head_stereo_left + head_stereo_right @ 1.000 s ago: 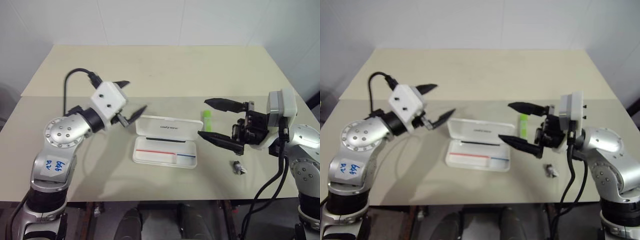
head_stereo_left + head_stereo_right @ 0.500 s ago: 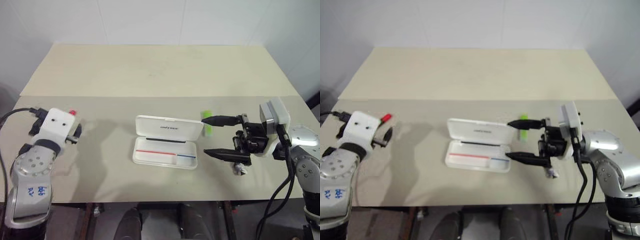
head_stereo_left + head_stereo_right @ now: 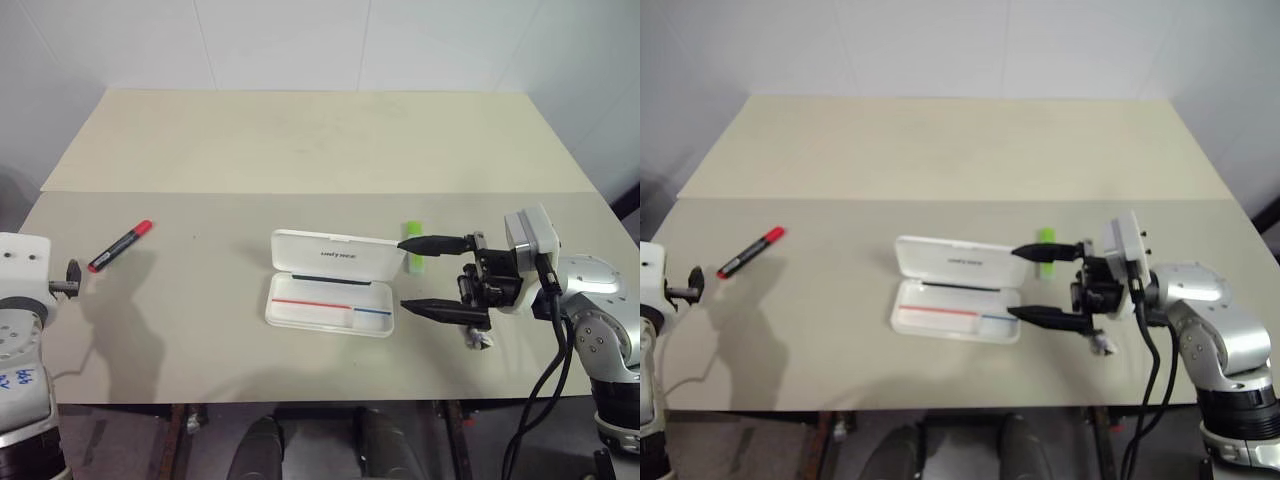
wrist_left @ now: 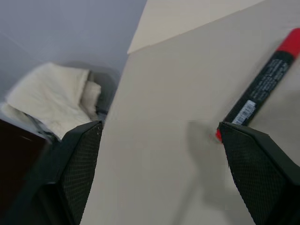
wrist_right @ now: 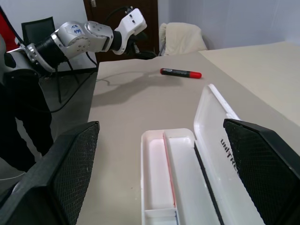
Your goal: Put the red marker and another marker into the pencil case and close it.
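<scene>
- Your table (image 3: 300, 150) carries everything, and no marker is in the box yet, so I judge the task barely begun
- Your pencil case (image 3: 332, 283) lies open near the table's middle, lid tipped back on the far side, tray on the near side with nothing in it but its red and blue stripes; closing it comes last
- Your right gripper (image 3: 424, 275) hovers just right of the case with its two fingers spread wide and nothing between them, pointing left at the case's right end
- Your left gripper (image 4: 159, 173) sits at the table's far left edge, fingers wide apart and empty, with the red marker's end just beside one finger in the left wrist view
- Your red marker (image 3: 119, 246) lies flat on the left of the table, well apart from the case, not yet picked up
- Your other marker, the green highlighter (image 3: 414, 252), lies just beyond the case's right end, partly behind the right gripper's far finger, untouched as far as you can see
- A small dark grey object (image 3: 480, 338) lies near the right gripper and is no part of your job
</scene>
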